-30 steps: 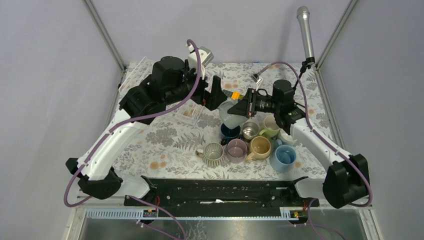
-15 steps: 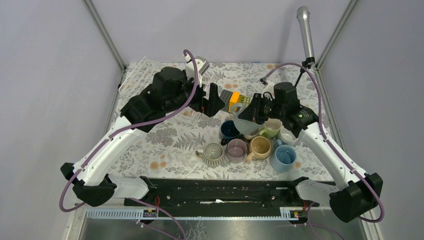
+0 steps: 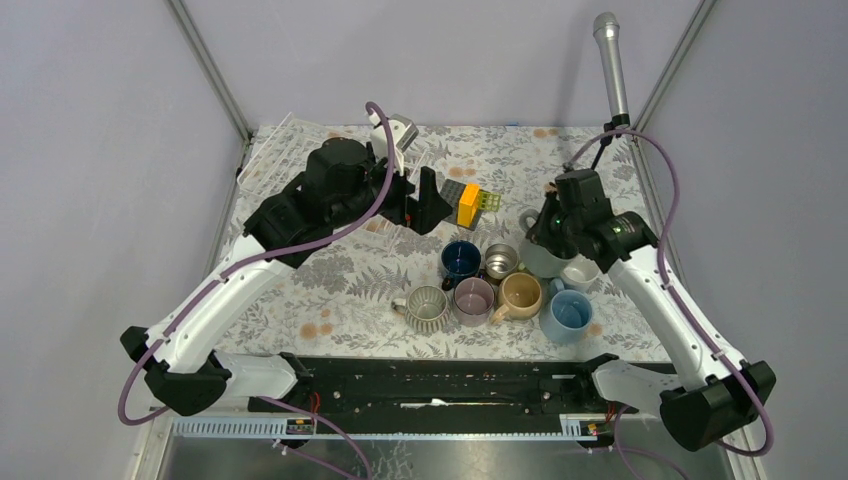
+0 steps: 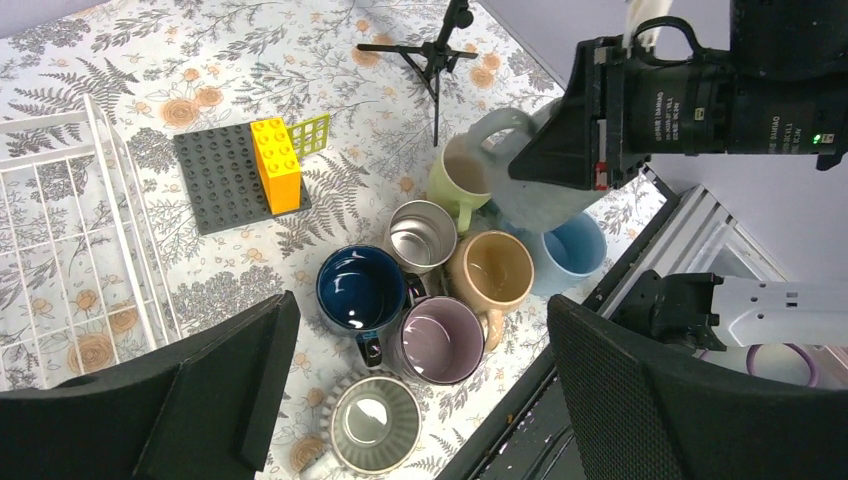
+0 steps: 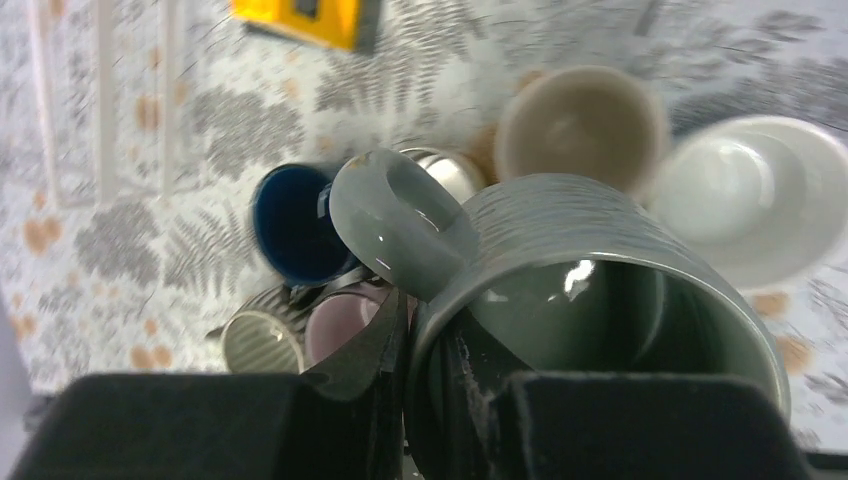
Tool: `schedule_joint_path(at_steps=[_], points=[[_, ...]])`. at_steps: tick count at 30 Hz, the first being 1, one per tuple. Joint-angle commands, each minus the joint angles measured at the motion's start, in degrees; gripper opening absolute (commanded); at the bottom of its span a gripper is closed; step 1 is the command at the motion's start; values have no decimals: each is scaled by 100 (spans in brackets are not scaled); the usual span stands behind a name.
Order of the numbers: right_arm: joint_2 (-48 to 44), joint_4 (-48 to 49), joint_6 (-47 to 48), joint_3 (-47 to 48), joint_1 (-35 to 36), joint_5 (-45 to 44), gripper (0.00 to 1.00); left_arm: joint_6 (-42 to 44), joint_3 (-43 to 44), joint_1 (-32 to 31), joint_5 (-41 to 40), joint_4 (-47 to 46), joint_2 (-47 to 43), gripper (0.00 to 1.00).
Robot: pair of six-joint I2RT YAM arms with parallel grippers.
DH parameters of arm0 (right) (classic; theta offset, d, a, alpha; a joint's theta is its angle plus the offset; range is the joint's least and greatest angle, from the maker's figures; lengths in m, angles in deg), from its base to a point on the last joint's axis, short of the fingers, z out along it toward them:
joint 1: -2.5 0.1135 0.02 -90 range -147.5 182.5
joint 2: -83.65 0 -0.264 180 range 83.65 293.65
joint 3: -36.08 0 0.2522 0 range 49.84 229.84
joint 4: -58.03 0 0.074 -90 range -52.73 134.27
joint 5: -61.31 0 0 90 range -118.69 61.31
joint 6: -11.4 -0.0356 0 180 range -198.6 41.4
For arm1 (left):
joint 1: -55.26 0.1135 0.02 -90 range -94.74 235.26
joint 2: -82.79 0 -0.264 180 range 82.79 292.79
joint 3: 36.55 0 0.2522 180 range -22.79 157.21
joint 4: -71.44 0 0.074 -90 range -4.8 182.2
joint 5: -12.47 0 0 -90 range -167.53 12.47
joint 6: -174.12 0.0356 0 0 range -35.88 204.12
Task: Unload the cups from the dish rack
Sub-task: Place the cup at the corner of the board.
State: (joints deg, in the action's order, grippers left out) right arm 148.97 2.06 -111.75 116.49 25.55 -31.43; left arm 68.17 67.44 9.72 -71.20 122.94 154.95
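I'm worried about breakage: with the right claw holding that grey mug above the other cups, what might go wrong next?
1. The right claw pinches only the rim of the grey mug beside its handle, and the mug seems tilted, so it may slip or swing.
2. It hovers right over the packed cups, close to the pale green mug and the white mug. Lowering it here would likely knock one of them.

Cannot see most of the rack [image 3: 262, 152] from above, under the left arm [image 3: 330, 190]; loses its left side at the left wrist view's edge. Catches only parts of the green mug [image 4: 455, 177] and blue mug [image 4: 577, 250] behind the grey mug [image 4: 533, 208]. Blurs the table [image 5: 450, 95] in the right wrist view.
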Motion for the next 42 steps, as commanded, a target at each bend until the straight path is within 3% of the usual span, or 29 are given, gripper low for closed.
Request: schedule_joint_path(at_steps=[1,7,14,19,28,42], points=[[-476,-531,-345,515,-314,-1182,0,25,64,-21,268,-364,-137,99],[-573,-953,-445,508,-1064,-1549,0,30,42,-21,516,-409,-65,99],[-512,-901,-322,261,-2585,-1382,0,-35,-25,-25,823,-465,36,99],[-591,-656,-358,-63,-3233,-1589,0,-119,-158,-61,959,-524,44,99],[-596,141,-868,-1225,-3560,-2007,0,-126,-156,-356,959,-529,116,99],[-488,1032,-1089,-2444,-3895,-1749,0,-111,-172,-529,915,-530,180,99]])
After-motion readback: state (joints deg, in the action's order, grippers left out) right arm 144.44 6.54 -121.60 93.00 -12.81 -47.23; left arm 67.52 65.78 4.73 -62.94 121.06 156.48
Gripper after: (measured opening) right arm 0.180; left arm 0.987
